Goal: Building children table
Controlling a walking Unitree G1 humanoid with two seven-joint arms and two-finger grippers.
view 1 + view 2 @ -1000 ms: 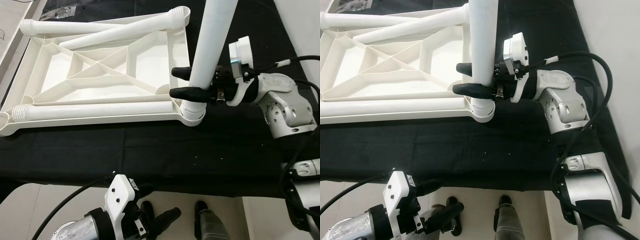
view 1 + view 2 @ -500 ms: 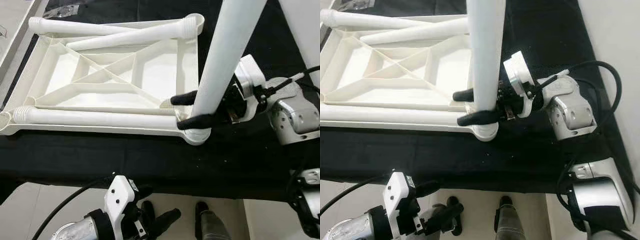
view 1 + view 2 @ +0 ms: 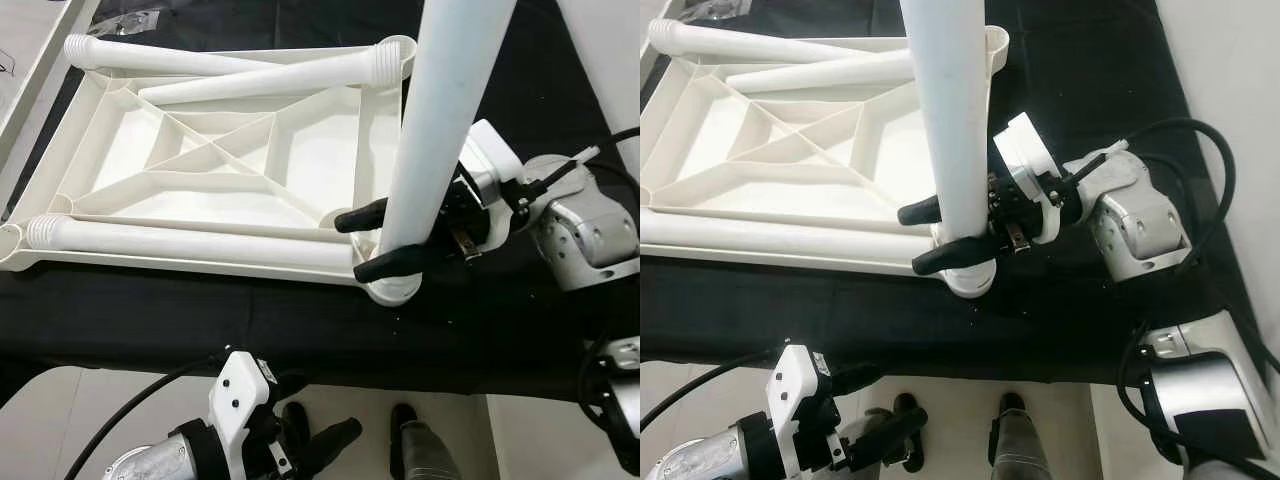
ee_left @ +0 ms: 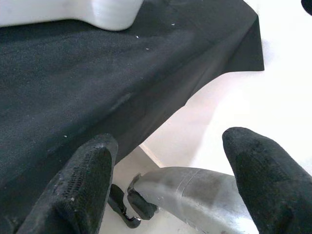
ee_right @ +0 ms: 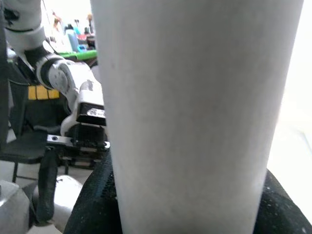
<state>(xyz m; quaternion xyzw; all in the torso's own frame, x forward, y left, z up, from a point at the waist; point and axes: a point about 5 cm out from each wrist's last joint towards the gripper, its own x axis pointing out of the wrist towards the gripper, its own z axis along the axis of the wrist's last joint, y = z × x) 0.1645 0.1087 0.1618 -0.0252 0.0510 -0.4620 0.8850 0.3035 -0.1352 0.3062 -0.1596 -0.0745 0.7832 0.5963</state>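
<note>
Nearest, the left gripper hangs idle over pale floor at the edge of a black cloth, fingers spread with nothing between them. On the cloth lies the upturned white table top, with three loose legs lying on it. At its near right corner socket the right gripper pinches an upright white leg. Behind that leg, the right wrist view shows a cluttered room.
</note>
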